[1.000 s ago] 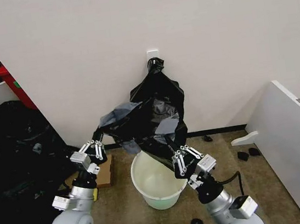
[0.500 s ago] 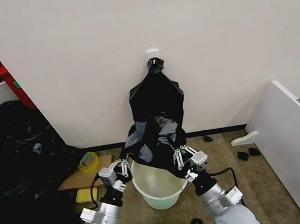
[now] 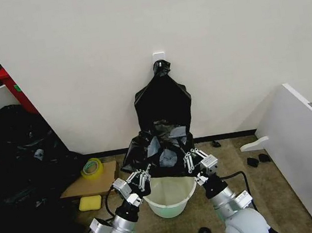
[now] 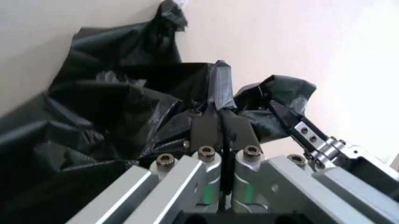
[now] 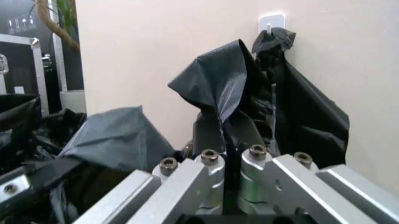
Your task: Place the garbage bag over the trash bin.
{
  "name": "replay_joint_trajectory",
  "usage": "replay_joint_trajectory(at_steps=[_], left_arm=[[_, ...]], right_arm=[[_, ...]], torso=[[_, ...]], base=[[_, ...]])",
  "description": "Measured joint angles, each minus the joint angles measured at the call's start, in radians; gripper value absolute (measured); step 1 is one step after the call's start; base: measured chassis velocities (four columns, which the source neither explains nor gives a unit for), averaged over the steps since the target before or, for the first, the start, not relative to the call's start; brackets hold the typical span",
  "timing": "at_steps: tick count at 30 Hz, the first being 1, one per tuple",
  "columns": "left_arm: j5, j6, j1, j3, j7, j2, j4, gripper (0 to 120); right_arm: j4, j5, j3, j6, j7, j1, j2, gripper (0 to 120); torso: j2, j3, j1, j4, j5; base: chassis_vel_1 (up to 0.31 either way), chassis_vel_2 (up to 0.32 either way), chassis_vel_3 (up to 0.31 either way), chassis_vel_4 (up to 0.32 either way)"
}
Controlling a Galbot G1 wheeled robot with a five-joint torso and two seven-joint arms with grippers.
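Brown carpet floor (image 3: 281, 192) is lying below a plain white wall. In lower centre, both grippers, left gripper (image 3: 141, 179) and right gripper (image 3: 193, 158), are clenching the crinkly glossy garbage bag (image 3: 159, 150), now bunched lower over the round cream trash bin (image 3: 169, 198). Behind, a matte knotted bundle (image 3: 162, 101) is hanging.

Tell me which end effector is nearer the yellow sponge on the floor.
Left. The left end effector sits at the trash bin rim's left side, closer to the yellow sponge; the right end effector is across the bin.
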Motion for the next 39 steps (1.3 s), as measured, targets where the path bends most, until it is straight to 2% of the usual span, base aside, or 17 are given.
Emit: replay_joint_trajectory(at_steps=[4,13,20,22,23,27,32,37,39], left_arm=[[-0.062,0.003,-0.018,0.006,0.04,-0.025,0.04,0],[-0.106,0.005,-0.035,0.027,0.064,-0.055,0.115,0],[-0.115,0.013,-0.033,0.056,0.115,-0.069,0.161,0],[-0.116,0.027,-0.027,0.056,0.184,-0.064,0.166,0],[-0.116,0.027,-0.027,0.056,0.184,-0.064,0.166,0],[-0.098,0.04,-0.036,0.013,0.272,-0.036,0.176,0],[-0.096,0.049,-0.051,-0.032,0.285,-0.014,0.183,0],[-0.087,0.042,-0.063,-0.053,0.277,-0.012,0.202,0],[-0.066,0.026,-0.073,-0.066,0.24,-0.014,0.217,0]], right_arm=[[-0.007,-0.027,0.011,0.003,0.015,0.008,0.005,0],[-0.018,-0.082,-0.021,-0.054,0.097,-0.028,0.002,0],[-0.011,-0.044,-0.023,-0.052,0.082,-0.028,-0.015,0],[-0.016,-0.001,-0.019,-0.026,0.029,-0.022,-0.029,0],[-0.016,-0.001,-0.019,-0.026,0.029,-0.022,-0.029,0],[-0.034,0.067,-0.015,0.027,-0.089,-0.009,-0.045,0],[-0.056,0.106,-0.017,0.045,-0.158,0.003,-0.05,0],[-0.074,0.103,-0.016,0.042,-0.157,0.009,-0.053,0],[-0.082,0.074,-0.018,0.007,-0.095,0.008,-0.056,0]], torso=[[0.0,0.0,0.0,0.0,0.0],[0.0,0.0,0.0,0.0,0.0001],[0.0,0.0,0.0,-0.0001,-0.0001],[0.0,0.0,0.0,-0.0001,0.0],[0.0,0.0,0.0,-0.0001,0.0],[0.0,0.0,0.0,0.0,-0.0001],[0.0,0.0,0.0,0.0,0.0],[0.0,0.0,0.0,0.0,-0.0001],[0.0,0.0,0.0,0.0,0.0]], base=[[0.0,0.0,0.0,0.0],[0.0,0.0,0.0,0.0],[0.0,0.0,0.0,0.0],[0.0,0.0,0.0,0.0],[0.0,0.0,0.0,0.0],[0.0,0.0,0.0,0.0],[0.0,0.0,0.0,0.0],[0.0,0.0,0.0,0.0],[0.0,0.0,0.0,0.0]])
